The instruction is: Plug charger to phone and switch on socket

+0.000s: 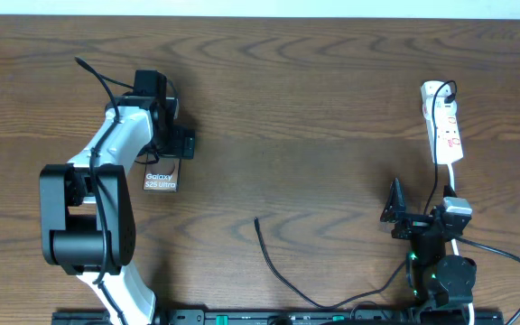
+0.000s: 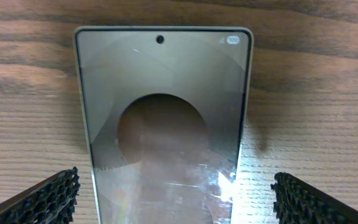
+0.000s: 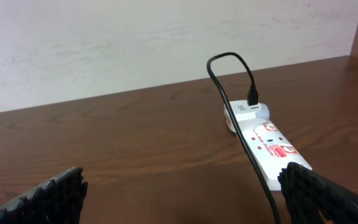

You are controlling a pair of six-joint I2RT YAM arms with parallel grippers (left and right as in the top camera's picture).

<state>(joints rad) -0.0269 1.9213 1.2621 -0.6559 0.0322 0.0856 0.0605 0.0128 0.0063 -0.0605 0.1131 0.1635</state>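
The bronze-brown phone [image 1: 161, 177] with white "Galaxy S25" lettering lies flat on the table at the left. My left gripper [image 1: 171, 146] hangs over its far end. In the left wrist view the phone [image 2: 163, 118] fills the middle, and my open left gripper [image 2: 176, 200] has a finger on each side of it, not touching. The charger cable [image 1: 278, 271] lies loose in the middle front, its free tip pointing up-left. The white socket [image 1: 442, 122] lies at the far right. My right gripper [image 1: 394, 213] is open and empty in front of the socket [image 3: 269, 140], as the right wrist view [image 3: 179, 199] shows.
A black cable [image 3: 252, 99] is plugged into the socket's far end and runs along its side toward me. A pale wall [image 3: 135, 43] bounds the table's far edge. The socket's white cord [image 1: 490, 248] runs nearly straight toward the front, beneath the right arm.
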